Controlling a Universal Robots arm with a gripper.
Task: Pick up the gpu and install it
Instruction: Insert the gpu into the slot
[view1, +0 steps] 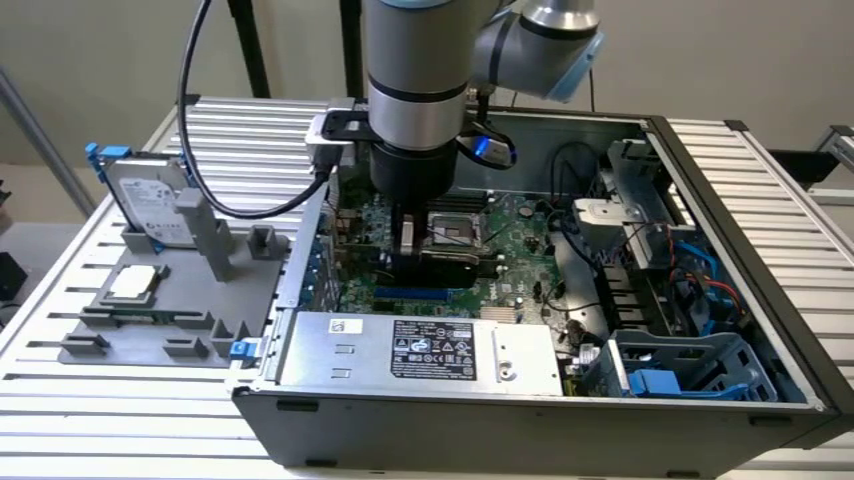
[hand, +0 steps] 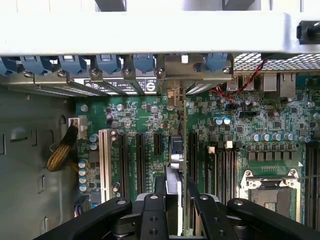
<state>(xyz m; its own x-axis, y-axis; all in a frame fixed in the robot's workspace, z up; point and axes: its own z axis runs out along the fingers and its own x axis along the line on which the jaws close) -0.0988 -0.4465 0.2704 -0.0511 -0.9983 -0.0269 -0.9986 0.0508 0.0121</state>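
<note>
Nearest the exterior camera stood the long dark side wall of an open computer case (view1: 534, 435), stretching across the bottom of the frame. Just behind it lay a flat silver metal box with a black-and-white label (view1: 340, 352), in the lower middle.

From where I stood, the grey cylindrical arm (view1: 416, 100) came down from the top centre, its black gripper (view1: 408, 235) reaching inside the case. The thin flat card, the gpu (view1: 438, 270), hung at the fingers near the middle of the frame, above the green circuit board (view1: 514, 240). In the wrist view the fingers were closed in on the gpu (hand: 185, 150), pinching it from both sides. It stood on edge, seen as a narrow strip, with its bracket end near the row of blue plastic slot clips (hand: 144, 62). Long black slots (hand: 140, 165) ran alongside it on the board. I couldn't tell whether its lower edge had gone into a slot.

Over on the left of the exterior view, a grey plastic tray (view1: 174, 335) sat beside the case on the slatted silver table (view1: 80, 425). It held a silver hard drive in a blue frame (view1: 154, 205) and a small square silver chip (view1: 134, 282).
</note>
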